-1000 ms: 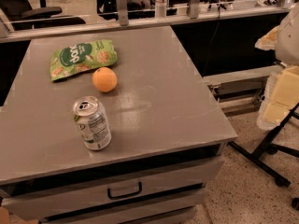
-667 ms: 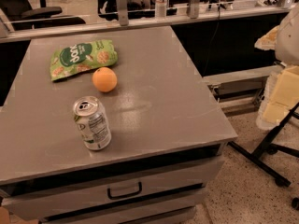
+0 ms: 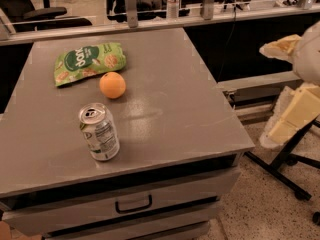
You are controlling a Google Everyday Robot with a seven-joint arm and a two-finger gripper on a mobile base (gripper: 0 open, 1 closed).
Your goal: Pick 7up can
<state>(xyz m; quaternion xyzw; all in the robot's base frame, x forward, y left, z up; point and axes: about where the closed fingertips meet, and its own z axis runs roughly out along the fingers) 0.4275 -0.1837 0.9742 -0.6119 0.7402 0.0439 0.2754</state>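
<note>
Tabletop point(image 3: 175, 84): 7up can point(image 3: 99, 132) (tool point(image 3: 290, 84) far right)

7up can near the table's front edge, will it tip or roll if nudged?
Standing upright and narrow, the 7up can would probably tip from a high push, then roll. Its smooth metal wall may slip. The tool hangs right of the table, open.

The silver-and-green aluminium 7up can point(image 3: 99, 132) stands upright on the grey metal cabinet top point(image 3: 170, 109), near its front-left. The round orange fruit point(image 3: 112, 85) sits at the can's 12 o'clock, and the flat green snack bag point(image 3: 90, 62) lies just behind the fruit, at its 11 o'clock. The cream padded gripper point(image 3: 272, 91) hangs beyond the cabinet's edge at the can's 3 o'clock, its fingers apart.
</note>
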